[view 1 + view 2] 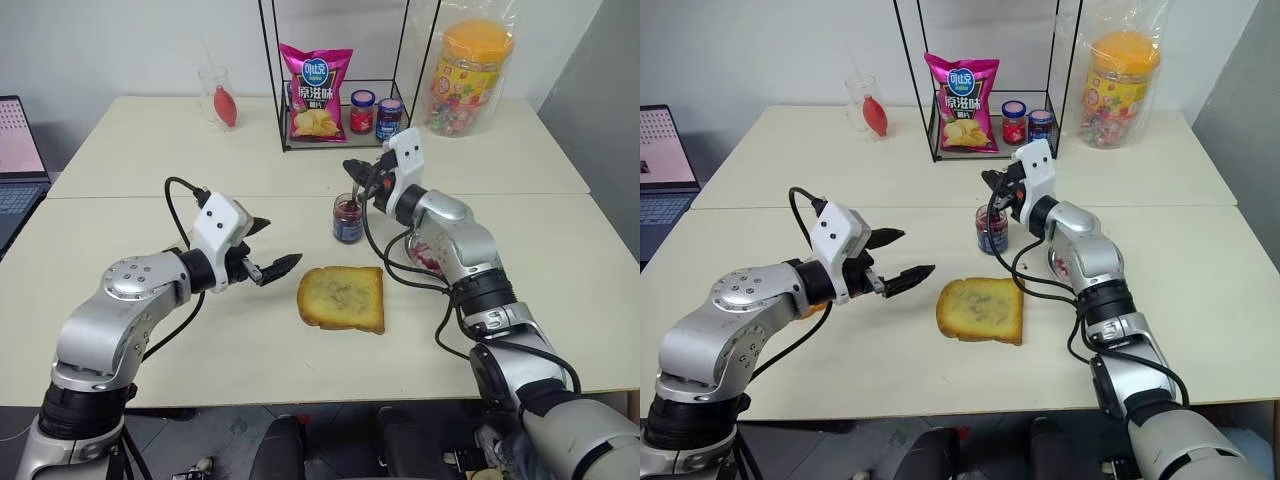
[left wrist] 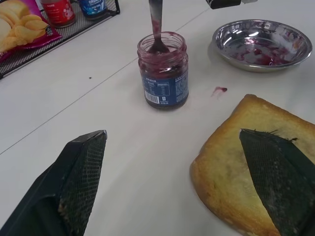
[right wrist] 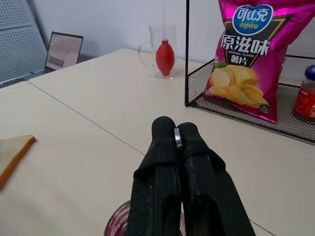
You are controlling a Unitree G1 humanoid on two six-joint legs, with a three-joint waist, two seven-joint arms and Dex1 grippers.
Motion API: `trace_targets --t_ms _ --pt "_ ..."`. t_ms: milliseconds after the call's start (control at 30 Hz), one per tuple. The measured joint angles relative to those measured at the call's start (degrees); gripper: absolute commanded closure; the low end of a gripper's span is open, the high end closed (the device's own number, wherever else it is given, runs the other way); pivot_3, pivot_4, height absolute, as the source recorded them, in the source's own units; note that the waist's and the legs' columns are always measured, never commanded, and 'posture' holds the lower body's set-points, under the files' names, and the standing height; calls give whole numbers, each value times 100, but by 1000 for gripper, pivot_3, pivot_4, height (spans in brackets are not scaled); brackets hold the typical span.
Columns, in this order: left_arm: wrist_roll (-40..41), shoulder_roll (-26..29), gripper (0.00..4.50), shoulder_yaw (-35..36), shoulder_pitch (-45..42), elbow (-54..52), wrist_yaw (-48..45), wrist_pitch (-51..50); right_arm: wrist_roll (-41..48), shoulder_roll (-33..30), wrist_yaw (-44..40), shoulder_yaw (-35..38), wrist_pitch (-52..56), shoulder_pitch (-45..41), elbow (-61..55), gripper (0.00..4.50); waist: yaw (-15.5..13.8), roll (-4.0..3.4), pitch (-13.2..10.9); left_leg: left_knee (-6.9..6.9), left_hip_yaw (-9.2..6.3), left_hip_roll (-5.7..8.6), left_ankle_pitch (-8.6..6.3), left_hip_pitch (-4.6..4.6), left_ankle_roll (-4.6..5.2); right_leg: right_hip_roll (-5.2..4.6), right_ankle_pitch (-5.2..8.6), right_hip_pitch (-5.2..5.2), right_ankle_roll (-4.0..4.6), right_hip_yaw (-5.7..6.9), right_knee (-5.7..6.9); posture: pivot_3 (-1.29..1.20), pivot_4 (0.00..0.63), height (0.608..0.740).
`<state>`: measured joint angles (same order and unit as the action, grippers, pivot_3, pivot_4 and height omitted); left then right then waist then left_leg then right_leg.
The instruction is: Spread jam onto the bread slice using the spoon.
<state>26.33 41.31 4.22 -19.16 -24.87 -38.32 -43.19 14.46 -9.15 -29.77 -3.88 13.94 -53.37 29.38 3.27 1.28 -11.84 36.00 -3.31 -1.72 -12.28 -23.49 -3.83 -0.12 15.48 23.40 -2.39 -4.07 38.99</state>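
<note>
The bread slice lies flat near the table's front, golden with a brown crust. Behind it stands the small glass jar of dark jam. My right gripper hovers over the jar, shut on the handle of the silver spoon, whose bowl dips into the jam. The wrist view shows the metal handle pinched between its fingertips. My left gripper is open and holds nothing, just left of the bread. Its fingers frame the jar and the bread's corner.
A steel dish smeared with jam sits right of the jar, with a jam drop beside it. At the back, a wire rack holds a chips bag and two small lidded jars. A candy jar, a glass and a laptop line the edges.
</note>
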Motion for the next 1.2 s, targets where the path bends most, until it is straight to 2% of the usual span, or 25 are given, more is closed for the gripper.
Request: trace_targets --t_ms 333,500,700,1200 --pt "-46 -2 0 -57 0 25 -6 74 51 216 40 109 549 157 -64 4484 0 0 0 0 -2 0 0 0 0 0 0 0 0 1 2 0 150 740" --pt "-75 -6 0 -119 1 75 -16 140 334 398 265 461 1120 266 -291 4484 0 0 0 0 -2 0 0 0 0 0 0 0 0 1 2 0 150 740" --pt "-83 -7 0 -157 2 78 -64 183 951 566 675 1223 1796 262 -425 4484 1 0 0 -1 -2 -1 0 0 0 0 0 0 0 2 2 0 150 740" --pt "-169 -48 0 -165 6 224 -111 358 1835 818 1373 2108 2461 14 -457 4484 3 0 0 -1 -1 0 0 0 0 1 0 0 0 1 2 0 150 740"
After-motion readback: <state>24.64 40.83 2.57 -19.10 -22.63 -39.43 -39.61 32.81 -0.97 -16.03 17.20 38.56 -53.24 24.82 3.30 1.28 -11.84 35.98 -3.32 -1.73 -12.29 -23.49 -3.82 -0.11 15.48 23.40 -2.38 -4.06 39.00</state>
